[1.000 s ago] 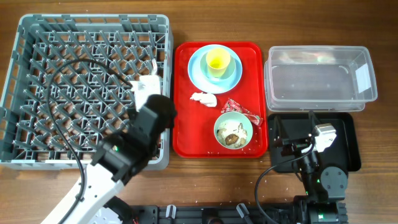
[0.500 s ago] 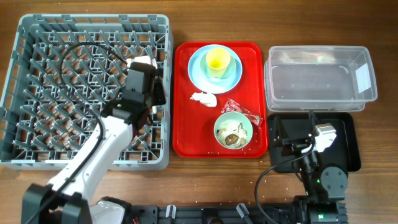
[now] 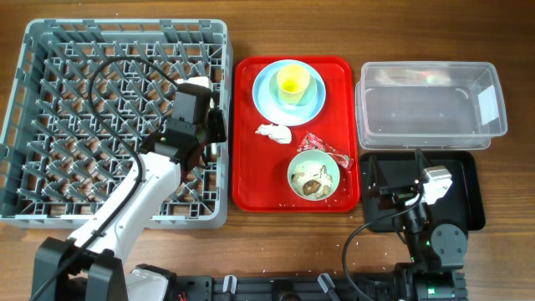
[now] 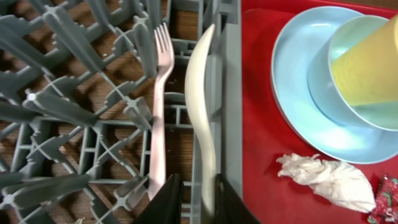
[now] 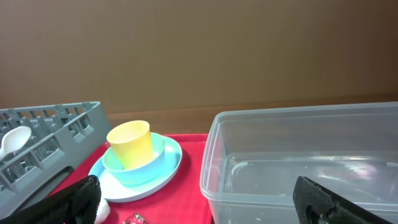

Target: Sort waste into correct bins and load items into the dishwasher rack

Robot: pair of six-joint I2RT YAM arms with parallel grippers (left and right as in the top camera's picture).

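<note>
In the left wrist view a white fork [image 4: 158, 112] and a white spoon [image 4: 202, 106] lie in the grey dishwasher rack [image 3: 50, 100] by its right wall. My left gripper [image 4: 198, 202] straddles the spoon's handle, jaws slightly open with a gap on the left side. On the red tray [image 3: 251, 184] a yellow cup [image 3: 293, 81] sits in a light blue bowl [image 5: 146, 167] on the blue plate [image 3: 266, 104]. A white tissue [image 3: 273, 131], a red wrapper [image 3: 322, 145] and a green bowl [image 3: 314, 175] of food scraps lie nearby. My right gripper [image 5: 208, 205] hangs open and holds nothing.
The clear tub [image 3: 430, 104] stands at the back right with the black tray [image 3: 464, 196] in front of it, under my right arm. The left arm's cable loops over the rack's pegs.
My left arm came down into the rack by the middle of its right wall. Its jaws have just parted a little around the spoon. The right arm has not moved.
</note>
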